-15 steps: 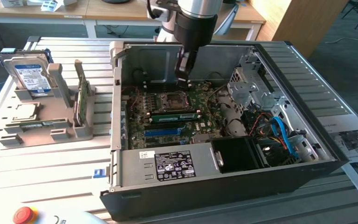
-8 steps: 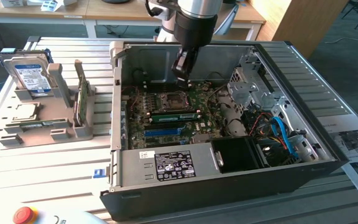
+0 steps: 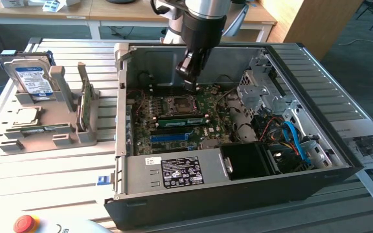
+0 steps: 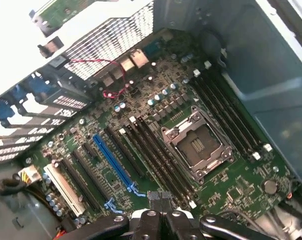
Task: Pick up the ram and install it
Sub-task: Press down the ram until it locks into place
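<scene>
On the exterior view's left, a grey holder tray carries an upright hard drive, a green card on edge and a CPU chip lying flat. Centre, the open computer case holds the motherboard, where the ram lies seated in a slot beside the empty CPU socket; a power supply sits along the near wall. The gripper hovers over the board just behind the socket, jaws closed together and empty, with cables at right.

labels present, no text legible
</scene>
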Robot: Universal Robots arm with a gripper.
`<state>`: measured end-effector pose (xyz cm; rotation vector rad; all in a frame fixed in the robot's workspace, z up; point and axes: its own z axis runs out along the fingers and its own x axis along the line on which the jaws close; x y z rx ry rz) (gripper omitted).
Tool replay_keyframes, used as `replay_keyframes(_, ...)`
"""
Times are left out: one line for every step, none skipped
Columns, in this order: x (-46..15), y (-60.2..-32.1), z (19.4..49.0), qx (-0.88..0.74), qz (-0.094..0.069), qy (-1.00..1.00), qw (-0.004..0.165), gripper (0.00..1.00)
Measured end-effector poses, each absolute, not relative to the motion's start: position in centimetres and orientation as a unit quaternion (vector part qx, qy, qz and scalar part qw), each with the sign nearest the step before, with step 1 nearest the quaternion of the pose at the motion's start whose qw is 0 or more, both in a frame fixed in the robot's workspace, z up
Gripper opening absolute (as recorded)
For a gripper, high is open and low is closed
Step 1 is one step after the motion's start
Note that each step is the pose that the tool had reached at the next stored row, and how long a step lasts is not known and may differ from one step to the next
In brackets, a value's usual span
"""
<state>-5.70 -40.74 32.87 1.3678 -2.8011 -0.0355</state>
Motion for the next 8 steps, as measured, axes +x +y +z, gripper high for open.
replay_keyframes(-5.7, -40.75, 32.87, 0.432, -0.011, -0.902, 0.012, 0.11)
replay_keyframes(-5.7, -40.74, 32.87, 0.426, -0.012, -0.904, 0.012, 0.11)
replay_keyframes(-5.7, -40.75, 32.87, 0.42, -0.012, -0.907, 0.012, 0.11)
replay_keyframes(-5.7, -40.75, 32.87, 0.414, -0.012, -0.91, 0.012, 0.11)
replay_keyframes(-5.7, -40.74, 32.87, 0.407, -0.012, -0.913, 0.012, 0.11)
replay_keyframes(-5.7, -40.74, 32.87, 0.401, -0.012, -0.916, 0.012, 0.11)
replay_keyframes(-5.7, -40.75, 32.86, 0.394, -0.012, -0.919, 0.012, 0.11)
replay_keyframes(-5.7, -40.75, 32.86, 0.388, -0.012, -0.922, 0.011, 0.11)
